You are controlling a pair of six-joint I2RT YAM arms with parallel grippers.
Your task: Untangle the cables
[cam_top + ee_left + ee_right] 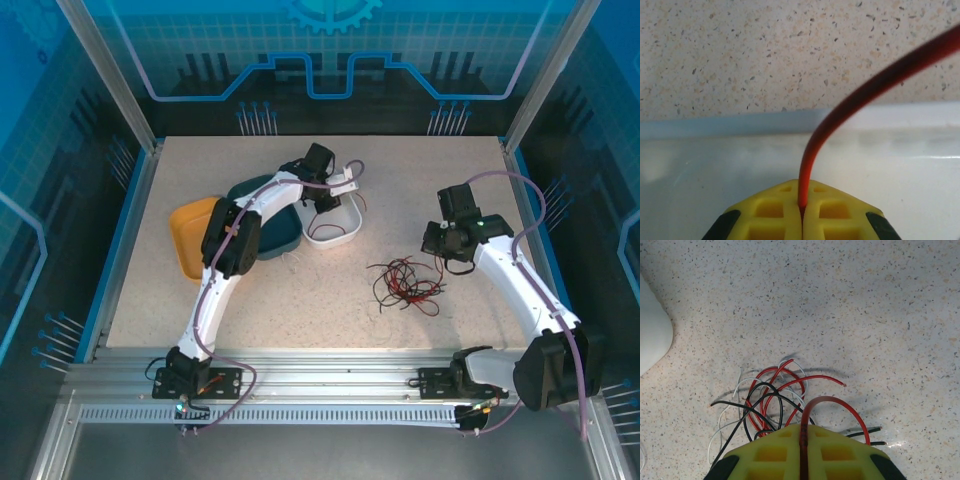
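**Light, springy wires; both jaws pinching red**

The cables (405, 282) lie tangled on the table (300, 300) by the right arm; thin, light and springy, they likely snag, so single strands near loose ends suit best; the left gripper (802, 207), over the white bin (715, 127), clenches a red strand (850, 107); the right gripper (803, 432), raised well above the heap, clenches a red loop (835, 401).

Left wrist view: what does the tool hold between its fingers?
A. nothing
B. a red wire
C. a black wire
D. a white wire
B: a red wire curves up out of the closed left tool.
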